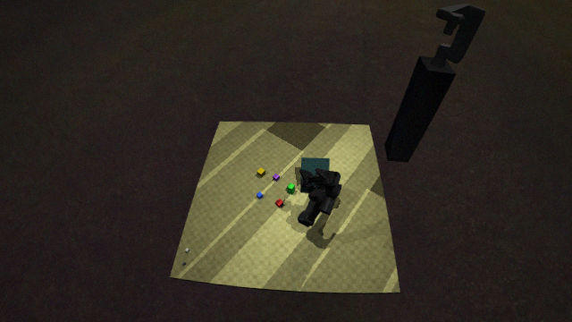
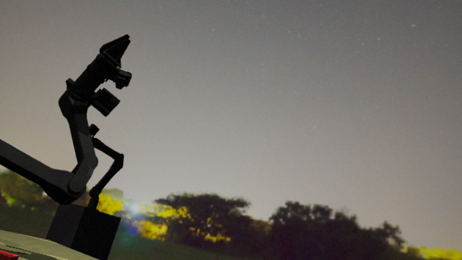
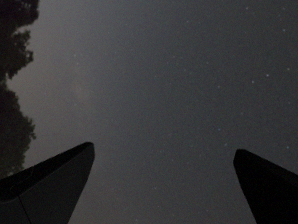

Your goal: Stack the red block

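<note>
Overhead, a tan striped mat point(image 1: 250, 250) lies on a dark floor point(image 1: 89, 134), with a tall dark post point(image 1: 417, 112) standing off its far corner. On the mat the red block point(image 1: 280, 203) sits just beside the green tower point(image 1: 290, 188), with yellow, purple and blue blocks nearby. Raised toward a dim night sky, the gripper point(image 3: 162, 183) has its fingers spread wide and holds nothing.
</note>
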You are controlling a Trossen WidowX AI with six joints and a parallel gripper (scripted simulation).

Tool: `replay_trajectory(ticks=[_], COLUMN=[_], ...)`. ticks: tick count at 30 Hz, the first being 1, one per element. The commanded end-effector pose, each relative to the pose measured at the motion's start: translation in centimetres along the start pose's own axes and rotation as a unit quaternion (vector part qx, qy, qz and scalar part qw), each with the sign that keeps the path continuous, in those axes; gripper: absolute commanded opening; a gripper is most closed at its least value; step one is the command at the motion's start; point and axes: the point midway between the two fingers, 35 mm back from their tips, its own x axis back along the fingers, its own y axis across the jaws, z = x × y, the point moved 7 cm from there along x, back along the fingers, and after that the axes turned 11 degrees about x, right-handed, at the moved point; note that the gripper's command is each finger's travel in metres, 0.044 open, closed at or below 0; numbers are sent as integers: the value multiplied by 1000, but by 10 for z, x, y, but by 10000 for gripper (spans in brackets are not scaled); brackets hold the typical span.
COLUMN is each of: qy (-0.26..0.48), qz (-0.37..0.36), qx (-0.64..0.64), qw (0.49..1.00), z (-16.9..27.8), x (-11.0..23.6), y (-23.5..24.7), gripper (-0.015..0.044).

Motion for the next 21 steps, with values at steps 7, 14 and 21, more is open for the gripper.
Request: replay_trajectory(ticks=[7,14,21], qy=[4,12,17], qz=[-32,-89,-162], qx=[-74,-161,-232], qw=[997,983,959], z=[29,61,82], x=[-13,-34,-53], y=[6,29,66], gripper=[440,440,440])
